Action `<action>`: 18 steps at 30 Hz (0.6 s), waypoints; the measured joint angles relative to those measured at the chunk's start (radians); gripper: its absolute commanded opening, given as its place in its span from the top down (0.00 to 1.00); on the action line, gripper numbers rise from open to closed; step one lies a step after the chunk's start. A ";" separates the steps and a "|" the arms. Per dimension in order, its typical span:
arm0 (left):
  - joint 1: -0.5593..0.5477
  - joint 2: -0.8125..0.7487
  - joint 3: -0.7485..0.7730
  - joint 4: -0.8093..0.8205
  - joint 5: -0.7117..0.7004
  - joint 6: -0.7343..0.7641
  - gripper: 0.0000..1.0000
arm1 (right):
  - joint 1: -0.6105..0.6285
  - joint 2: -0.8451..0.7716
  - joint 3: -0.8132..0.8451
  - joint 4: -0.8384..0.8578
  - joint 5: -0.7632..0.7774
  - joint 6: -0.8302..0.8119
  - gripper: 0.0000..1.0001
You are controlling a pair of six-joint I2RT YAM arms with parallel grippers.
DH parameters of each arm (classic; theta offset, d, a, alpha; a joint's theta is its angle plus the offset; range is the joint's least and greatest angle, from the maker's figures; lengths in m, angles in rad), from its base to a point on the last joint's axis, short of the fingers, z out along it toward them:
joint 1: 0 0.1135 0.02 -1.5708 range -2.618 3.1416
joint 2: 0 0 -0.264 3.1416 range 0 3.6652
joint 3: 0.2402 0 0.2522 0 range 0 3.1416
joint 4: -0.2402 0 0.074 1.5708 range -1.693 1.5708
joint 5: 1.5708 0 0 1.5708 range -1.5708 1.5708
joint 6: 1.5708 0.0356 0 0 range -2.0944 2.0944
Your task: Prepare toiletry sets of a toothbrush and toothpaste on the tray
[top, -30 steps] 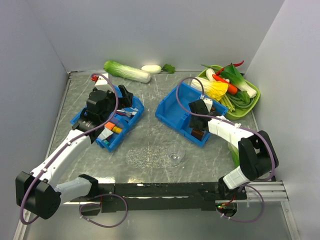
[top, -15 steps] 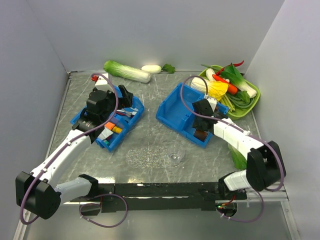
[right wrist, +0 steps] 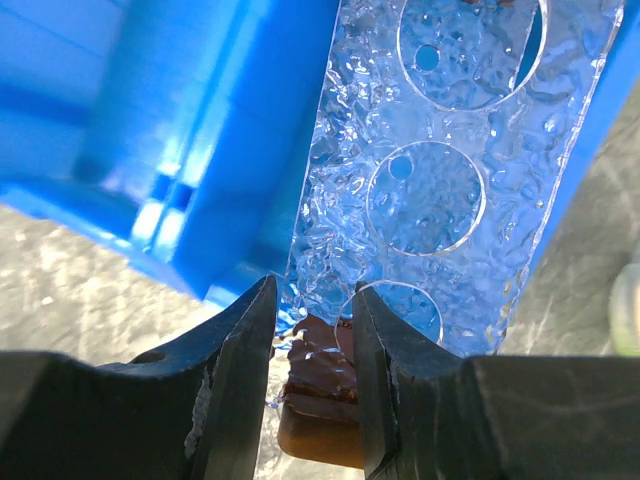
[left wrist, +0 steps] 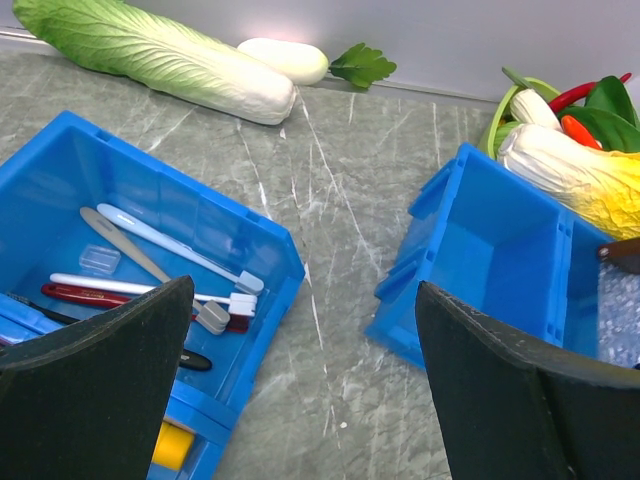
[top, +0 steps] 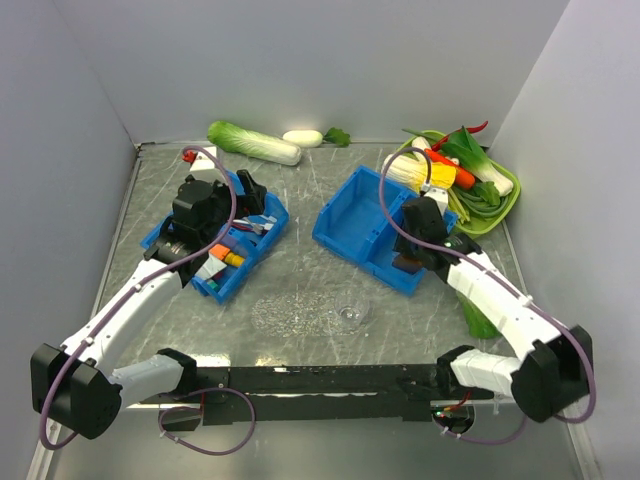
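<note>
Left gripper [left wrist: 302, 300] hangs wide open and empty above the left blue bin [left wrist: 150, 190], where a pale toothbrush [left wrist: 180, 247] lies. Right gripper [right wrist: 312, 295], almost closed, pinches a clear perforated panel [right wrist: 440, 180] at the right blue bin [top: 350, 215]. The tray [top: 300, 312] lies nearer, between both bins.

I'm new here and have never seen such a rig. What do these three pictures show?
Two robot arms are bolted at the near edge of a table. The wide picture is from a camera above and behind them; the others are from a camera on each wrist. The left gripper hangs open above a blue bin of toothbrushes. The right gripper is at a second blue bin, fingers beside a clear bumpy plate with round holes; whether it grips anything is unclear. A clear tray lies on the table between the arms; vegetables sit at the back.
</note>
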 measured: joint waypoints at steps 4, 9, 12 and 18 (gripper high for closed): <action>0.000 -0.001 0.000 0.000 0.010 0.000 0.04 | 0.000 -0.089 0.000 0.003 -0.016 -0.063 1.00; 0.000 0.000 0.000 0.000 0.036 0.000 0.04 | 0.001 -0.167 0.019 -0.009 -0.083 -0.183 1.00; 0.000 0.000 0.000 0.001 0.077 0.000 0.04 | 0.013 -0.177 0.052 -0.017 -0.130 -0.266 1.00; -0.018 0.019 0.031 0.003 0.238 0.014 0.02 | 0.143 -0.171 0.111 -0.029 -0.201 -0.432 1.00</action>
